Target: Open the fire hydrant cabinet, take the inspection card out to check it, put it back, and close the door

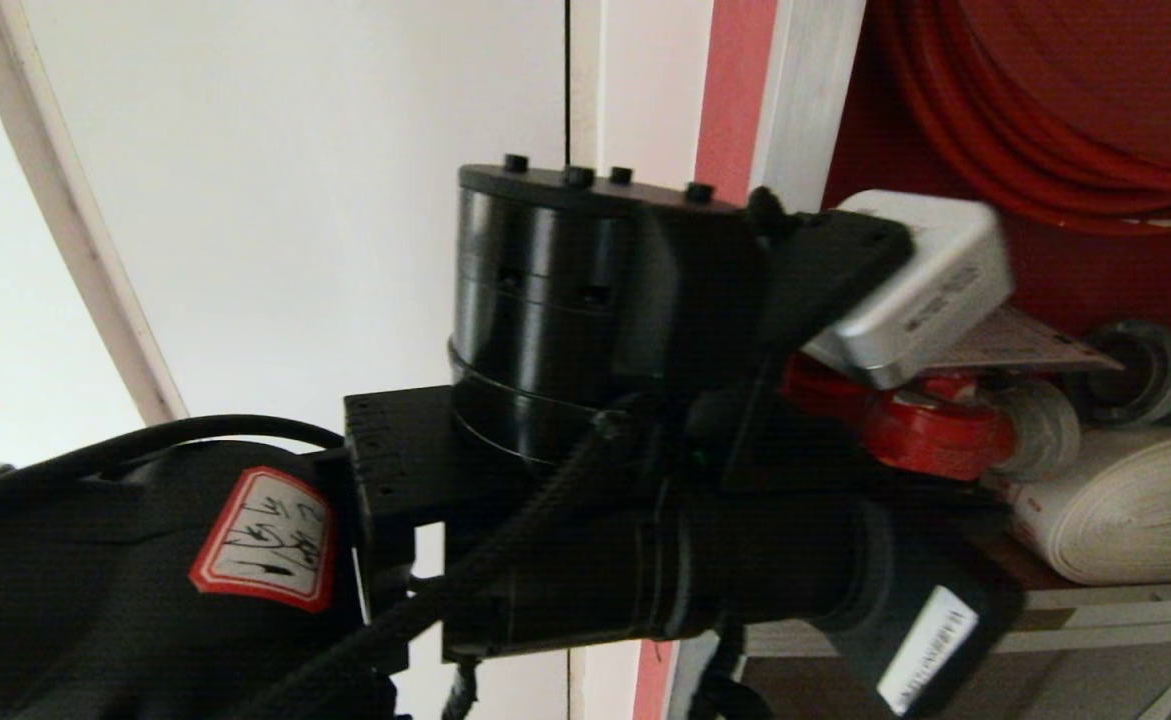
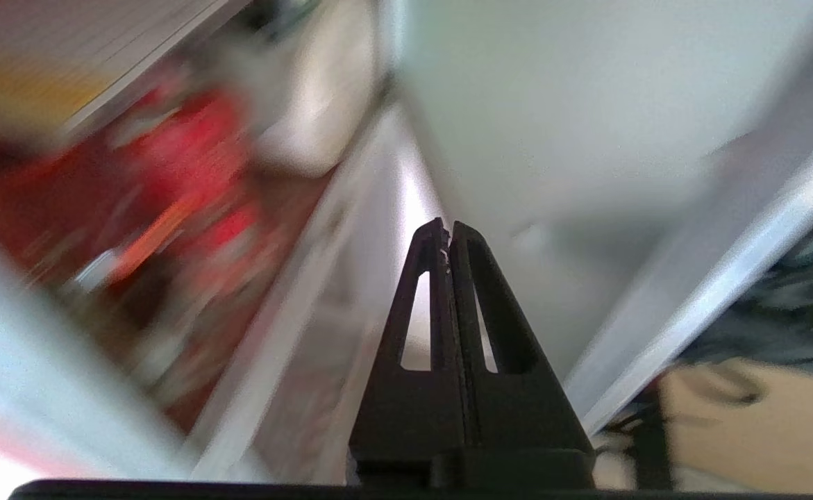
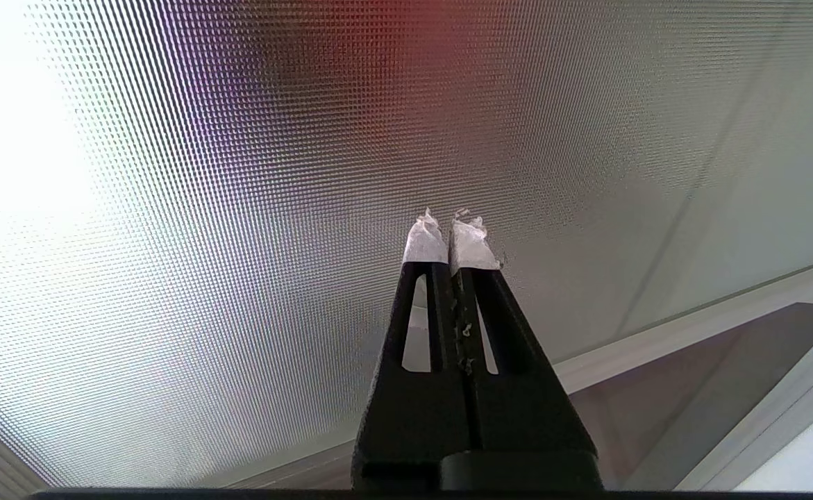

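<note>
White wall (image 1: 295, 200) fills the left of the head view. We see the left arm's black wrist (image 1: 585, 300) up close at centre, hiding much of the fire hydrant cabinet (image 1: 795, 100). Its silver frame and red interior sit at right, with a coiled red hose (image 1: 1045, 110), a red valve (image 1: 930, 430) and a rolled white hose (image 1: 1135, 510). The inspection card (image 1: 1030, 350) lies flat over the valve, long axis pointing right, mostly hidden. Left gripper (image 2: 446, 226): fingers pressed together, empty; surroundings blurred. Right gripper (image 3: 451, 226): taped tips together, empty, against ribbed glass.
</note>
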Controlling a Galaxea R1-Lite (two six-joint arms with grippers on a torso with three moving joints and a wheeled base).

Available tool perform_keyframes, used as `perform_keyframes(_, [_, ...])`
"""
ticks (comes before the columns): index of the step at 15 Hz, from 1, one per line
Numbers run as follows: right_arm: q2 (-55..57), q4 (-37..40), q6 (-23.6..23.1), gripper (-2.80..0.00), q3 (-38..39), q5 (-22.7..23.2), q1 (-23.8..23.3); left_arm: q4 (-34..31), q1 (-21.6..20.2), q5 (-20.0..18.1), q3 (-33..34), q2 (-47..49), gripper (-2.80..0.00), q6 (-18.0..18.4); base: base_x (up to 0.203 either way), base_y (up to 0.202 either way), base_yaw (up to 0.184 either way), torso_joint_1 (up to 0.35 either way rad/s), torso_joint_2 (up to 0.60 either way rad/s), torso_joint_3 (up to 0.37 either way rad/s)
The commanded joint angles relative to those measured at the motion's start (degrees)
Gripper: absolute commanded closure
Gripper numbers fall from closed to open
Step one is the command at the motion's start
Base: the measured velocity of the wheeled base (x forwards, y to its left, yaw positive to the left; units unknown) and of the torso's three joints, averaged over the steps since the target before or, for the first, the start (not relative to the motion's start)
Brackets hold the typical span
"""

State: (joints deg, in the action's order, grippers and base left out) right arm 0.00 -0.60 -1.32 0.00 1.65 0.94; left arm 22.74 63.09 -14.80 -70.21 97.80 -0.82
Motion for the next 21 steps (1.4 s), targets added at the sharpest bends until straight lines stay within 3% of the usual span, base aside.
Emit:
perform_keyframes(1, [0.1, 0.0, -0.1, 0.0, 0.3, 0.0, 0.0, 0.1, -4.6, -0.1, 5.0, -4.3, 0.0, 0.1, 0.0, 0.0, 0.0, 0.0, 0.0, 0.0])
perform_keyframes(5, [0.1, 0.0, -0.1, 0.0, 0.3, 0.0, 0.0, 0.1, -15.3, -0.4, 15.1, -13.5, 0.0, 0.6, 0.0, 0.0, 0.0, 0.0, 0.0, 0.0])
perform_keyframes(8, [0.1, 0.0, -0.1, 0.0, 0.3, 0.0, 0.0, 0.0, -22.7, -0.5, 22.8, -21.4, 0.0, 3.7, 0.0, 0.0, 0.0, 0.0, 0.0, 0.0])
perform_keyframes(12, [0.1, 0.0, 0.0, 0.0, 0.3, 0.0, 0.0, -0.2, -28.5, -0.3, 30.4, -33.2, 0.0, 5.0, 0.0, 0.0, 0.0, 0.0, 0.0, 0.0])
perform_keyframes(17, [0.1, 0.0, -0.1, 0.0, 0.3, 0.0, 0.0, -0.6, -39.0, 0.1, 38.9, -49.3, 0.0, 8.1, 0.0, 0.0, 0.0, 0.0, 0.0, 0.0])
perform_keyframes(21, [0.1, 0.0, 0.0, 0.0, 0.3, 0.0, 0.0, -3.3, -51.0, 4.7, 42.2, -61.0, 0.0, 8.9, 0.0, 0.0, 0.0, 0.0, 0.0, 0.0])
